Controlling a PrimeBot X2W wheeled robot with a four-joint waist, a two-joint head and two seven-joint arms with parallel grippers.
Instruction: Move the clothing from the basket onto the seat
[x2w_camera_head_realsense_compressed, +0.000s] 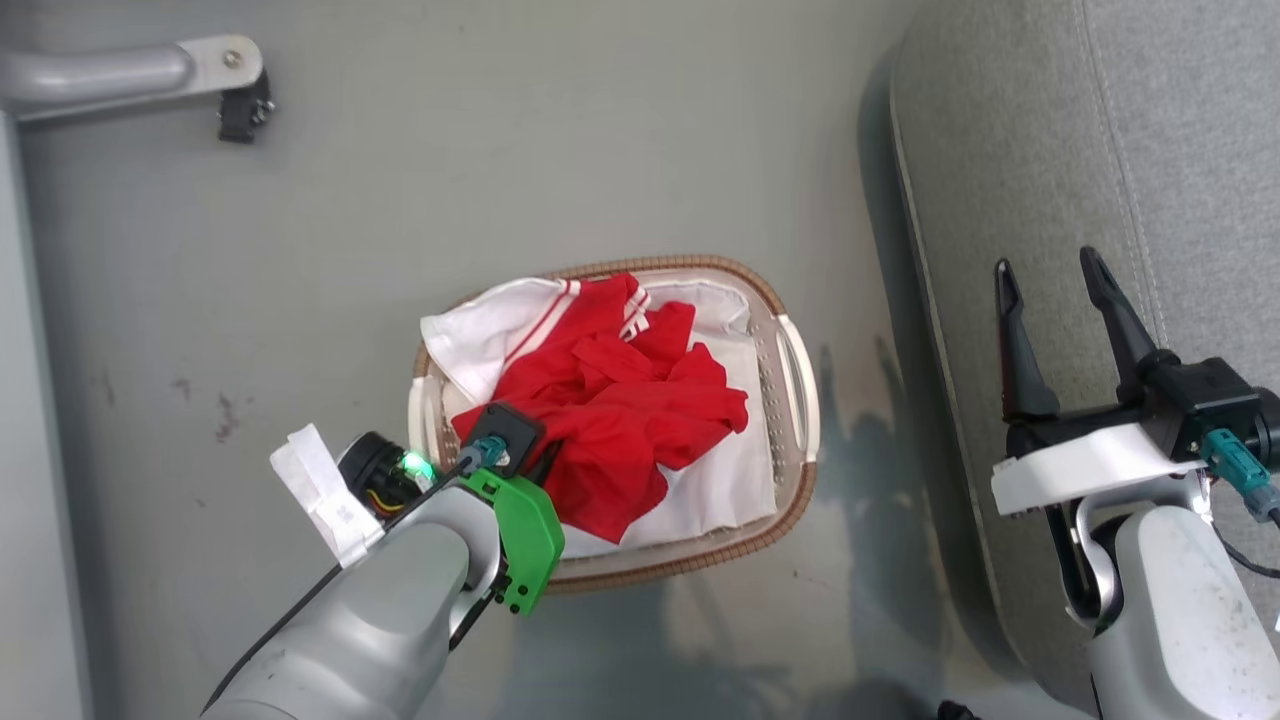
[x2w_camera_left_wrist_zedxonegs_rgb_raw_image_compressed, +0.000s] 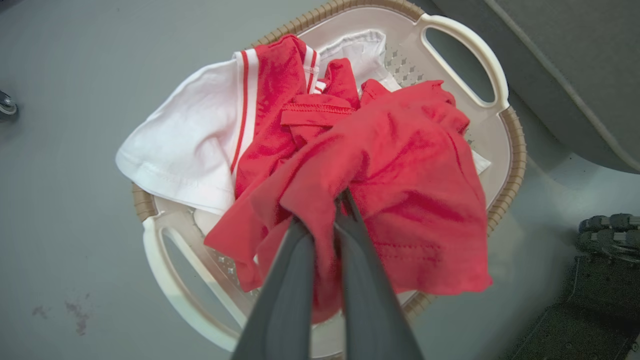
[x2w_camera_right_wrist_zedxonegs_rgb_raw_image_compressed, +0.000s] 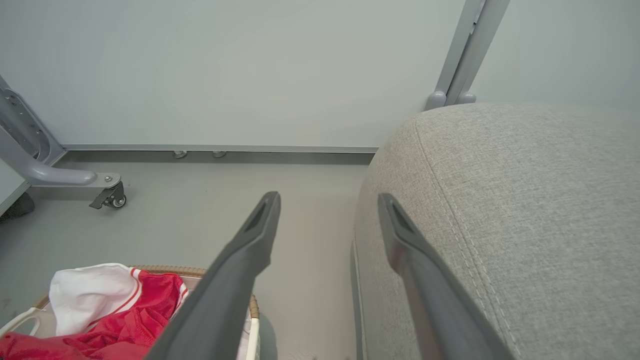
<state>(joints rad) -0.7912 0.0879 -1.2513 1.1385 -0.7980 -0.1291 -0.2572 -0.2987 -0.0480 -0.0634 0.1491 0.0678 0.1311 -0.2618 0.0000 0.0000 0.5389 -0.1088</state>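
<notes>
Fabric of the plain red garment (x2w_camera_left_wrist_zedxonegs_rgb_raw_image_compressed: 400, 165) is pinched between the long dark fingers of the left gripper (x2w_camera_left_wrist_zedxonegs_rgb_raw_image_compressed: 342, 197), which are drawn together on a bunched fold near the garment's middle. The rest of the cloth is draped loose round them, over the near half of the basket (x2w_camera_left_wrist_zedxonegs_rgb_raw_image_compressed: 515, 150). From that drape, a slow, straight lift is judged best. Enough height should be gained for the trailing hem to be cleared of the brown rim before any sideways travel is begun, or the light basket may be dragged or tipped.

Just beyond the grip, the second garment (x2w_camera_left_wrist_zedxonegs_rgb_raw_image_compressed: 190, 145), red with a white sleeve panel and striped trim, is seen lying against the first and partly under it. Its sleeve is hung over the rim on the side away from the seat. Snagging between the two should be watched for. If both are raised together little is lost, since both are wanted on the seat, but the white liner (x2w_camera_head_realsense_compressed: 720, 480) beneath should not be drawn up with them.

Farther off, across a strip of grey floor (x2w_camera_head_realsense_compressed: 500, 150), the seat (x2w_camera_head_realsense_compressed: 1050, 150) is found to the robot's right, apart from the basket. The right gripper (x2w_camera_head_realsense_compressed: 1045, 262) is held over its edge with fingers spread wide and nothing between them. The carry should therefore be routed clear of it, and the cloth let go only once it is well over the cushion.
</notes>
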